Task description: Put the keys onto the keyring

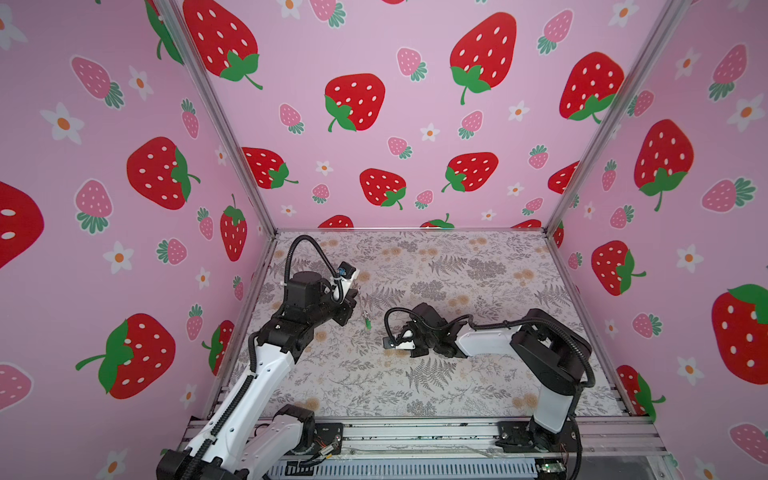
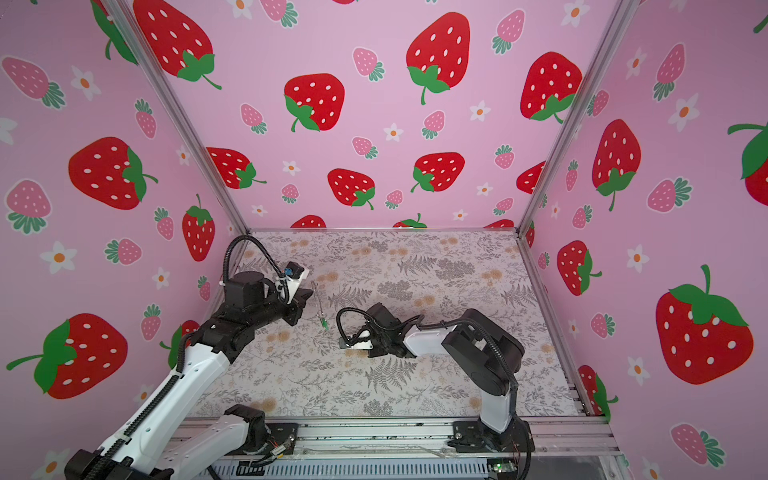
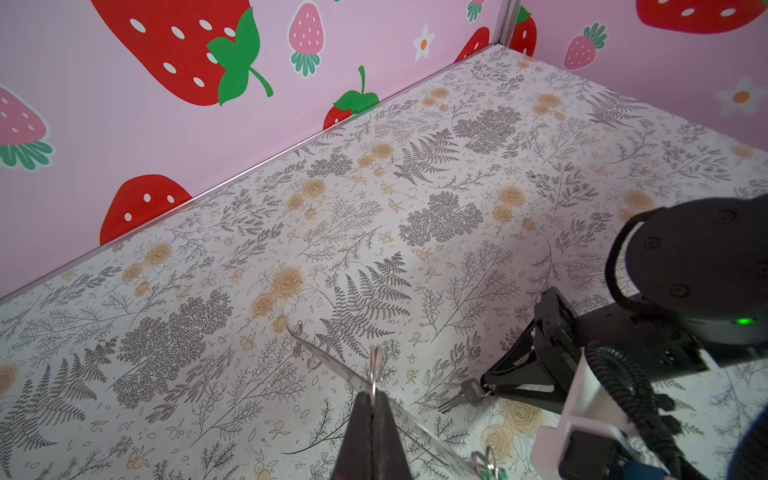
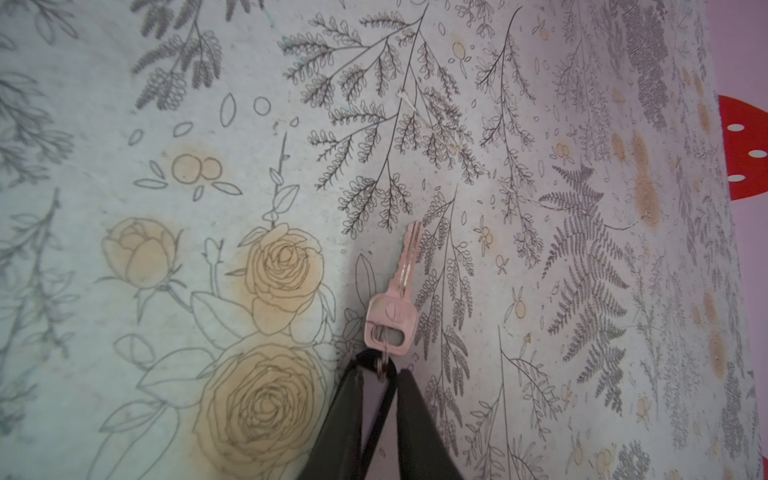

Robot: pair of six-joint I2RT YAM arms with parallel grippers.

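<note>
The left end effector (image 3: 374, 401) is closed on the keyring (image 3: 328, 356), a thin grey metal plate seen edge-on that carries small wire loops. It holds the keyring above the left-centre of the counter (image 1: 478, 374), and a green tag (image 1: 368, 323) sits at the keyring's near end. The right end effector (image 4: 380, 368) is part open around the small wire ring of a metal key (image 4: 395, 299). This key is pale silver, with a rectangular slotted head and a toothed blade. It lies low at the counter's centre, just right of the keyring and apart from it.
</note>
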